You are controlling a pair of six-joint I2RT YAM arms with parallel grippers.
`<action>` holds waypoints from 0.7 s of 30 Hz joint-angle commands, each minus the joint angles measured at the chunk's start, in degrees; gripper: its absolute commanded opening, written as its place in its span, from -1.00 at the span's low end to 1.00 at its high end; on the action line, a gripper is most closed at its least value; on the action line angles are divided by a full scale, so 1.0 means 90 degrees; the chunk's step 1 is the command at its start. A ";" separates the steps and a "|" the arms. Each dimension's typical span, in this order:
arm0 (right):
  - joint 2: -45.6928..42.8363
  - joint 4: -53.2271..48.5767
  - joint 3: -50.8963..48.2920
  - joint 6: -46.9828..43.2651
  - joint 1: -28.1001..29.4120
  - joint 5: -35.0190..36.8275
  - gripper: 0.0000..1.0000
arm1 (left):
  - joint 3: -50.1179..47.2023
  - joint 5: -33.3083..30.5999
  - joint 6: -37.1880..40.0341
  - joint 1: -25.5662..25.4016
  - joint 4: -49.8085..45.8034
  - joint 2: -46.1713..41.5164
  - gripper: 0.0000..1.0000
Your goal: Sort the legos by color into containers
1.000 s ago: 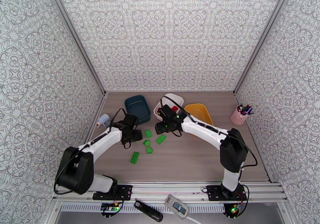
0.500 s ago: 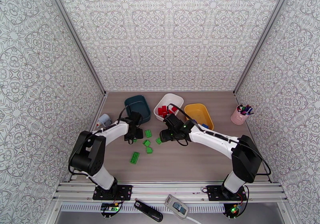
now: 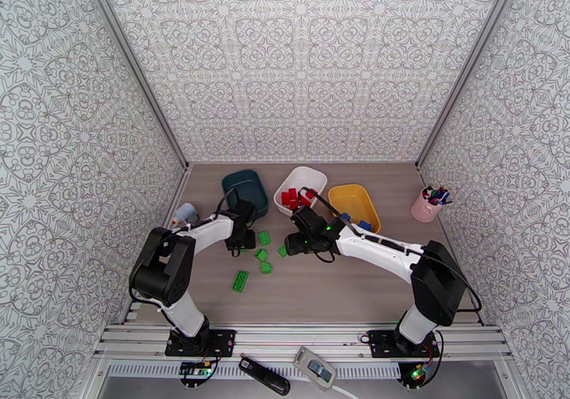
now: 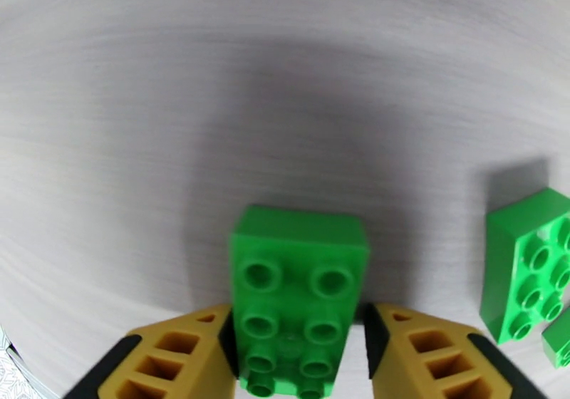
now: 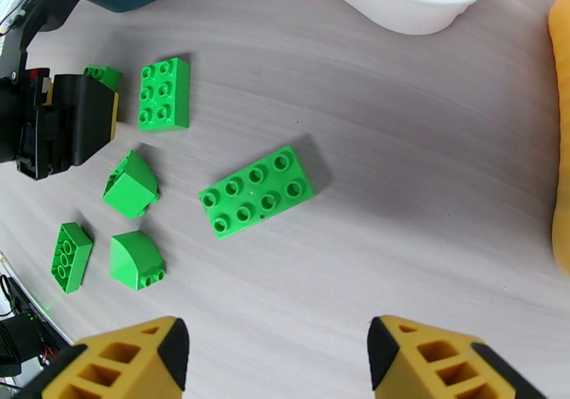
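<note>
**Green brick in the left pincer.** A green brick (image 4: 298, 301) is held tilted above the wood-grain table (image 3: 342, 286). It is clamped by the left gripper (image 4: 299, 325), whose dark pads press both of its long sides. A second green brick (image 4: 527, 265) lies to its right in the left wrist view, apart from the fingers. The teal tub (image 3: 242, 187) stands just behind, at that view's upper edge.

Near the centre of the overhead view, the right gripper (image 5: 276, 340) hangs with jaws spread wide and nothing between them. A long green brick (image 5: 256, 192) lies below it. Three smaller green pieces (image 5: 131, 184) are scattered at lower left of the right wrist view, and the left arm's black gripper body crowds that view's left edge.

Behind, the white tub (image 3: 310, 178) holds red bricks (image 3: 292, 197), and the yellow tub (image 3: 353, 197) holds blue bricks (image 3: 365, 225). A pink pen cup (image 3: 426, 208) stands well apart at right.
</note>
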 commanded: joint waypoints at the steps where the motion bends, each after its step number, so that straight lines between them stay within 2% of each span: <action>1: -0.0227 0.0062 -0.0068 0.0082 0.0052 -0.0026 0.39 | 0.0150 0.0124 -0.0006 -0.0087 0.0068 0.0137 -0.11; 8: -0.0256 0.0089 -0.0076 0.0116 0.0056 -0.0077 0.36 | 0.0169 0.0135 -0.0123 -0.0358 -0.0086 -0.0223 -0.30; 15: -0.0199 0.0536 -0.0123 0.0240 0.0057 -0.0704 0.36 | 0.0110 0.0369 -0.0339 -0.0578 -0.0354 -0.1190 -0.31; 21: -0.0099 0.1099 -0.0082 0.0490 0.0050 -0.1270 0.37 | 0.0744 0.0479 -0.0231 -0.0290 -0.0750 -0.1682 -0.27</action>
